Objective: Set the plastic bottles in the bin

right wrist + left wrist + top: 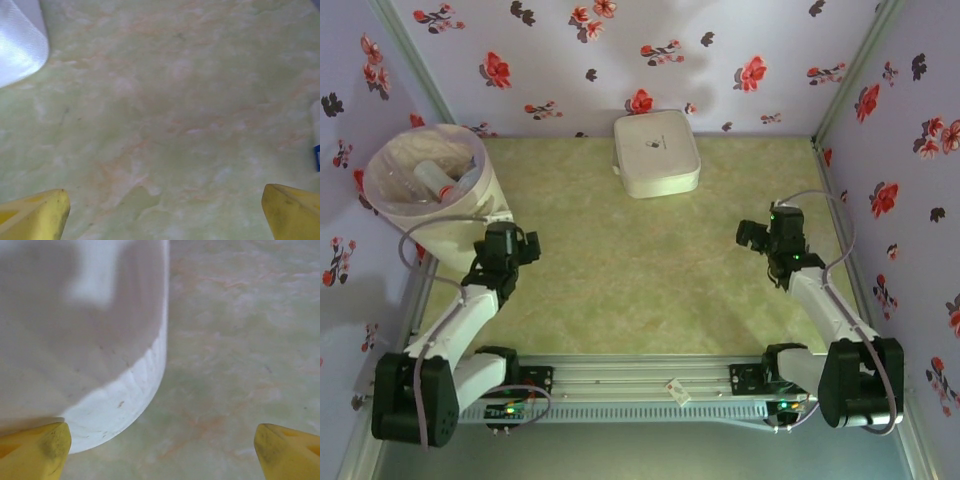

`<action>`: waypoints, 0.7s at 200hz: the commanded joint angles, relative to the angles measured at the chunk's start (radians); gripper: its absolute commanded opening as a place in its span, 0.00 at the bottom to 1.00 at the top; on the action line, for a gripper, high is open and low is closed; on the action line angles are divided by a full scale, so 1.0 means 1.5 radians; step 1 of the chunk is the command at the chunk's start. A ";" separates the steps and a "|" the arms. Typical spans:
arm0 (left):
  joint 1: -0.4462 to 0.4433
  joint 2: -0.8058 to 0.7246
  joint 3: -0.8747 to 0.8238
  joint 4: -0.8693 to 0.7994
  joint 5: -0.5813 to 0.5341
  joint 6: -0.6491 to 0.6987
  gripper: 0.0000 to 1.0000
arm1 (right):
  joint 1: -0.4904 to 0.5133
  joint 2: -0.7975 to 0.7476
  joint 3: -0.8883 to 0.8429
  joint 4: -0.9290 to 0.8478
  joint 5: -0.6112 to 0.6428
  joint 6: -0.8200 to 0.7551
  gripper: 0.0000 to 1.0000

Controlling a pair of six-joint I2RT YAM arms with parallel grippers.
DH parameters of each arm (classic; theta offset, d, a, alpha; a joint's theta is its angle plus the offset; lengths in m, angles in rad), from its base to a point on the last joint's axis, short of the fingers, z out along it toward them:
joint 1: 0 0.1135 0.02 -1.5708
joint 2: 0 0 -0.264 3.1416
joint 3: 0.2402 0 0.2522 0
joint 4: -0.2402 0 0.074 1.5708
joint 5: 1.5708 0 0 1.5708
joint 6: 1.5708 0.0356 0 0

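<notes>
1. Plastic bottles are seen lying inside the bin, one of them red-capped; their number cannot be told.
2. Beyond the bin, the worktop is seen from above to carry a white box, set well to the bin's right.
3. A white-and-blue edge is caught by the right wrist camera, far from the bin; whether it is a last bottle cannot be told.
4. The left jaws are held wide apart and empty just beside the bin's wall; the right jaws, well apart from the bin, are likewise spread wide with nothing between.
5. The task cannot yet be judged done.
</notes>
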 commanded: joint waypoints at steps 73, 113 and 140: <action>0.029 0.212 0.044 0.265 0.184 0.163 0.97 | -0.005 -0.004 -0.108 0.208 0.120 -0.070 0.99; 0.061 0.253 0.012 0.368 0.183 0.173 1.00 | -0.005 0.032 -0.170 0.360 0.120 -0.077 0.99; 0.080 0.283 -0.013 0.457 0.178 0.167 1.00 | -0.005 0.065 -0.189 0.463 0.107 -0.101 0.99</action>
